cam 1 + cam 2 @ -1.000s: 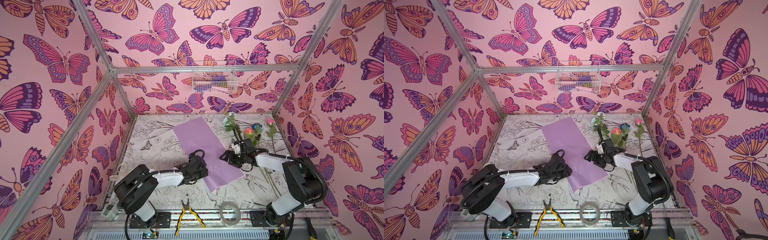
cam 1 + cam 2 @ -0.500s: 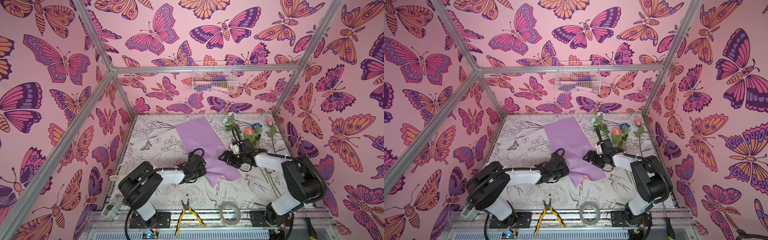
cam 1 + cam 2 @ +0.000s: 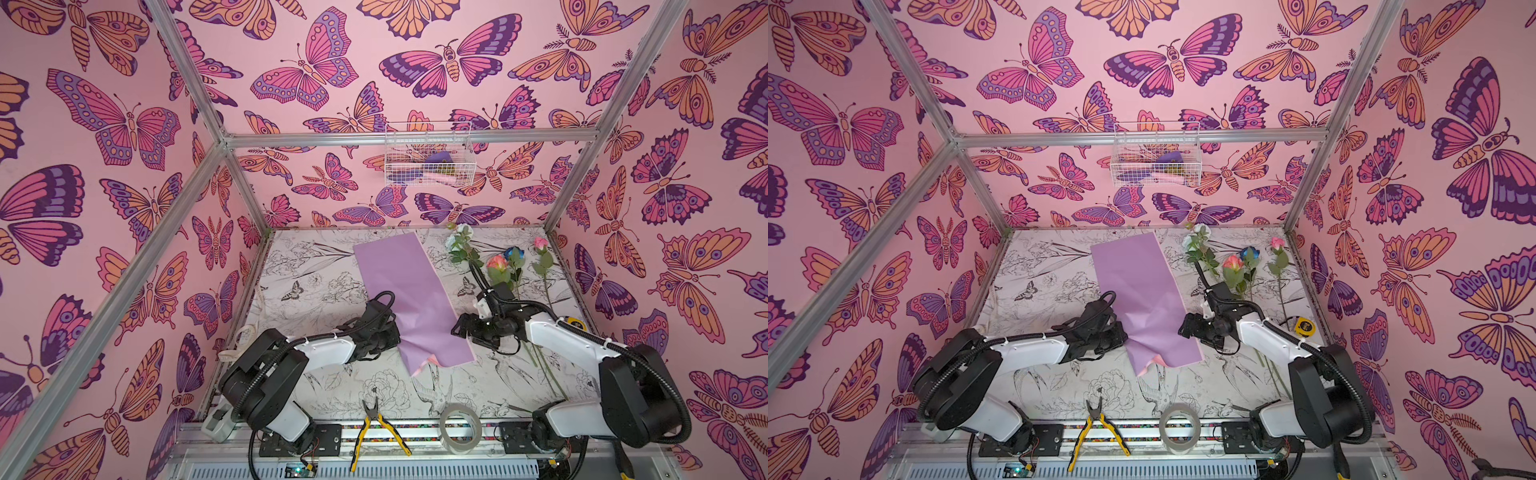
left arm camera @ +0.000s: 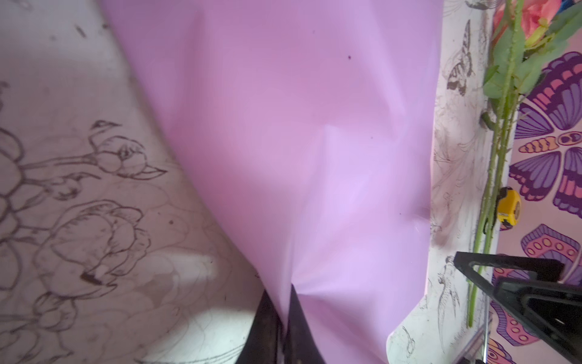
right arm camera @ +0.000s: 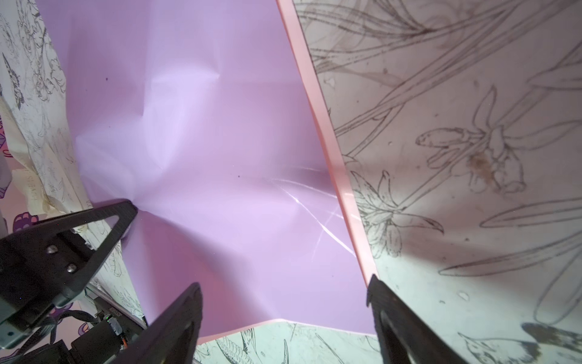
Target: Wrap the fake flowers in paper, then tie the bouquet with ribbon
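Lilac paper: one long sheet [image 3: 409, 286] [image 3: 1142, 282] lies unrolled on the counter [image 3: 311, 291], running from the back middle towards the front. Its pink underside shows at the turned-up near corner.
Left gripper: pressed together on the sheet's left edge [image 3: 398, 336] [image 3: 1125, 334]. In the left wrist view the lilac paper [image 4: 315, 141] passes between the two dark fingers [image 4: 282, 294].
Creases: they fan out across the sheet from that pinch, seen in the right wrist view [image 5: 204, 126], where the left gripper's tip [image 5: 124, 209] bites the far edge.
Right gripper: spread wide and holding nothing, at the sheet's right edge, opposite the left one [image 3: 459, 328] [image 3: 1183, 326]. In its own wrist view [image 5: 283, 293] one finger hangs over the lilac face and the other sits at the pink-bordered edge. Whether either touches cannot be told.
Fake flowers: four loose roses lie on the counter right of the sheet, apart from it, heads towards the back wall: white [image 3: 462, 230], coral [image 3: 497, 262], blue [image 3: 513, 252], pink [image 3: 540, 243]. Their stems pass under the right arm.
Tape measure: yellow, by the right wall, beside the stems [image 3: 572, 321] [image 4: 508, 208].
Front edge: yellow-handled pliers [image 3: 376, 428] and a roll of clear tape [image 3: 460, 426], both well apart from the sheet.
Back wall: a white wire basket [image 3: 428, 153] hangs from the rail.
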